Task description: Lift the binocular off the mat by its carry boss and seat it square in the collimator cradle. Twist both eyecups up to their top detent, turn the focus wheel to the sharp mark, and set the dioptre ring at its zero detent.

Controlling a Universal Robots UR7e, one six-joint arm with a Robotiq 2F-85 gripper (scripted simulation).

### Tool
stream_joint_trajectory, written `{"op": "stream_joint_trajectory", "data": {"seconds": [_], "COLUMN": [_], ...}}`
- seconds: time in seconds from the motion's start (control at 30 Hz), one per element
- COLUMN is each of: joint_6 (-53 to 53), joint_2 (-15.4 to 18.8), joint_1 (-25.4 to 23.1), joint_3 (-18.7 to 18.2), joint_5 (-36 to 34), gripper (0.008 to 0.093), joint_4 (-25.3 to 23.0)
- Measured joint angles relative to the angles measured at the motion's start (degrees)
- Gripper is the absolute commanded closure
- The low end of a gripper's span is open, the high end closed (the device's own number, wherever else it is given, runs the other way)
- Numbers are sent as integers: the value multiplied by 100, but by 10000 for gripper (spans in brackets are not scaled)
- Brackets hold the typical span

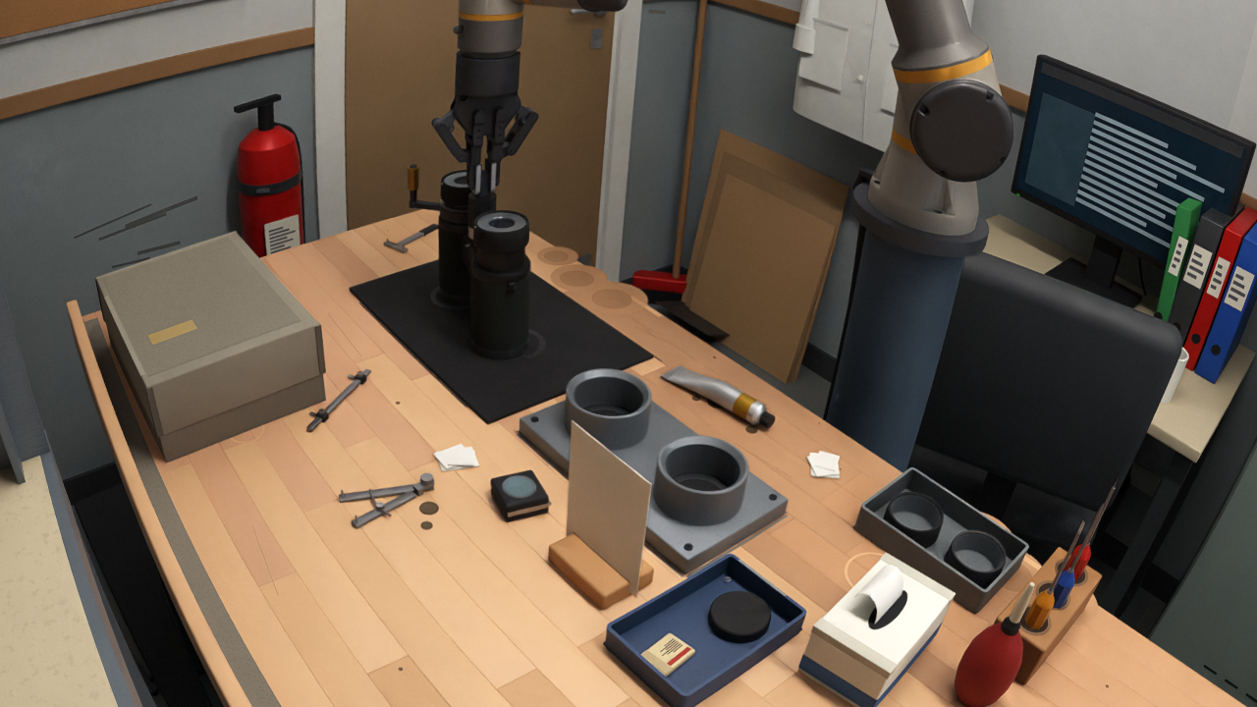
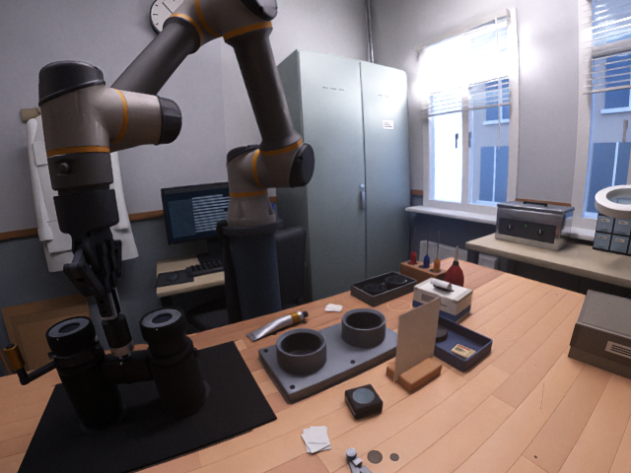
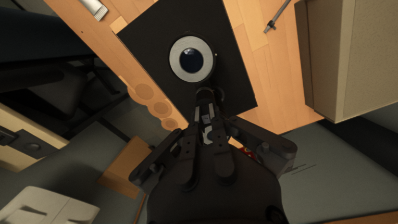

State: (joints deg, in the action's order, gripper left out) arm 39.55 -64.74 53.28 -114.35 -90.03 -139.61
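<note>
The carry boss point(image 2: 118, 331) is partly hidden between the two barrels, and my gripper point(image 2: 111, 311) is closed on it from above. The black binocular point(image 1: 482, 264) stands upright on the black mat point(image 1: 497, 334), eyecups up. One eyecup point(image 3: 191, 59) shows in the wrist camera; the other is hidden behind my fingers point(image 3: 206, 117). The grey collimator cradle point(image 1: 655, 453), with two round sockets, lies right of the mat, nearer the desk's front. My gripper point(image 1: 484, 180) hangs straight down between the eyecups.
The desk's far edge point(image 1: 563, 255) runs just behind the mat. A grey box point(image 1: 211, 338) sits left of the mat. A white card on a wooden stand point(image 1: 605, 519) rises in front of the cradle. A tube point(image 1: 719, 396) lies behind the cradle. Small tools point(image 1: 338, 400) lie on the desk.
</note>
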Motion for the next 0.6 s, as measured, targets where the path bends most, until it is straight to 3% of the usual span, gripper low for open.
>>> {"op": "stream_joint_trajectory", "data": {"seconds": [0.6], "joint_6": [0], "joint_2": [0], "joint_1": [0], "joint_3": [1], "joint_5": [3], "gripper": [934], "joint_4": [0]}}
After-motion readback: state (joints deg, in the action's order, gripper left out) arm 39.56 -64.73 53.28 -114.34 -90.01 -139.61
